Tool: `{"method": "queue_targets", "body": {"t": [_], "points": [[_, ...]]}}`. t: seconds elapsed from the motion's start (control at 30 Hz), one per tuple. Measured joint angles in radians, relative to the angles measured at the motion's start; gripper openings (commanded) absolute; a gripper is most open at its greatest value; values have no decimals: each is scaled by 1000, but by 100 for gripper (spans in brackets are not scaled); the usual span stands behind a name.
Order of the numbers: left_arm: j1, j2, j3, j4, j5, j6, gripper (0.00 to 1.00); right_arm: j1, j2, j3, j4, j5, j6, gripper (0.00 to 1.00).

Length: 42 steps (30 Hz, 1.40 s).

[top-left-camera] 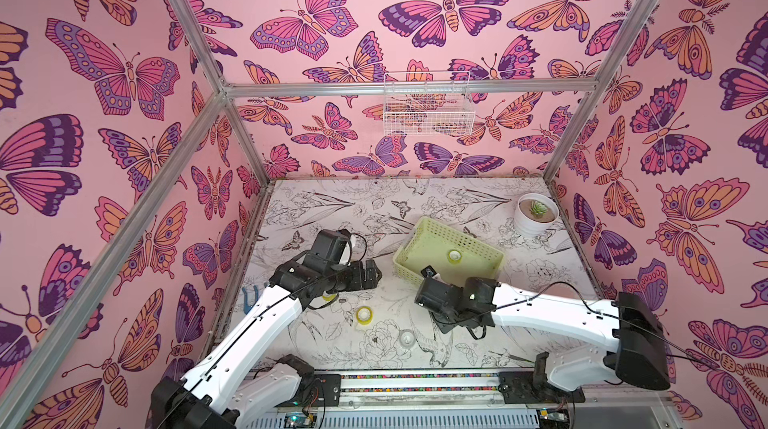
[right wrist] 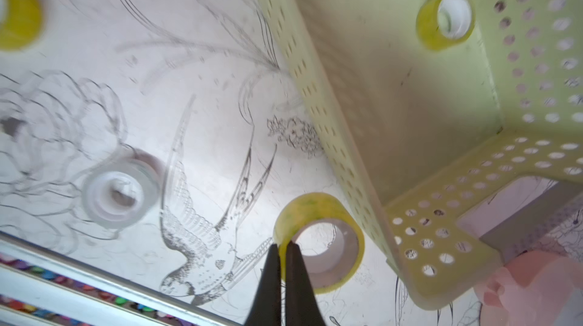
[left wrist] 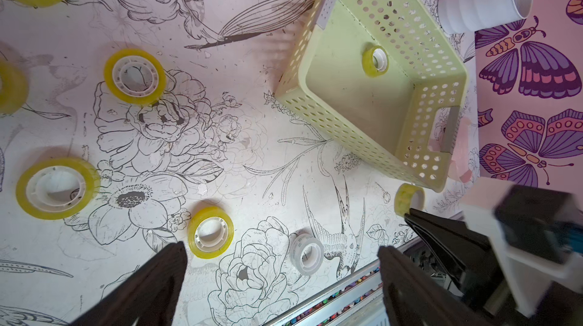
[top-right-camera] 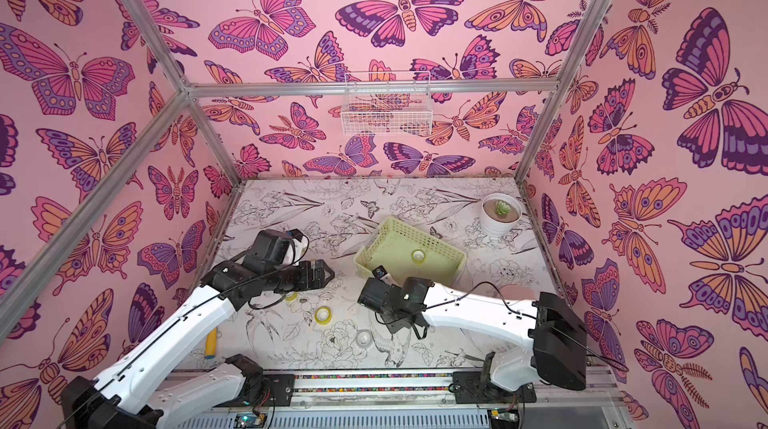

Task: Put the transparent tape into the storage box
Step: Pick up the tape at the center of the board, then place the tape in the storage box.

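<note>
Held tape: a yellowish transparent tape roll with a white core lies flat outside the box, just beside its long perforated wall near the handle end. I cannot tell whether it is clear of the desk.
Right fingers: the right gripper is pinched on the roll's wall, one finger inside the core and one outside. That is probably a sound bite for a hollow ring.
Left fingers: the left gripper is spread wide and holds nothing, left of centre in a top view, above loose rolls.
Storage box: the shallow pale yellow-green plastic basket has perforated sides and a smooth solid floor. It sits right of centre, with one glossy yellow roll lying flat inside.
Desk: the white flower-printed desk carries five more yellow rolls and a smaller whitish roll.
Next, likely: lift the held roll over the low rim.
</note>
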Motion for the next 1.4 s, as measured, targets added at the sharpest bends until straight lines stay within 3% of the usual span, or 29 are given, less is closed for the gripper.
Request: {"method": "queue_targets", "body": {"t": [0.17, 0.47, 0.6, 0.9, 0.97, 1.1, 1.23, 1.4], "points": [[-3, 6, 13, 0, -1, 7, 100, -51, 0, 123, -39, 14, -45, 0], [-3, 34, 22, 2, -4, 2, 100, -441, 8, 78, 24, -76, -115, 0], [-3, 45, 22, 2, -4, -3, 100, -570, 110, 66, 55, -124, -137, 0], [-5, 63, 22, 2, -3, -32, 100, -664, 349, 75, 126, -172, -172, 2], [-5, 66, 22, 3, -2, -37, 100, -669, 370, 76, 138, -172, -176, 10], [-13, 66, 22, 3, -1, -47, 100, -672, 375, 76, 156, -175, -195, 41], [-26, 66, 22, 4, -3, -53, 100, -673, 344, 76, 161, -182, -203, 56], [-61, 66, 22, 4, -21, -61, 96, -673, 204, 76, 155, -202, -224, 78]]}}
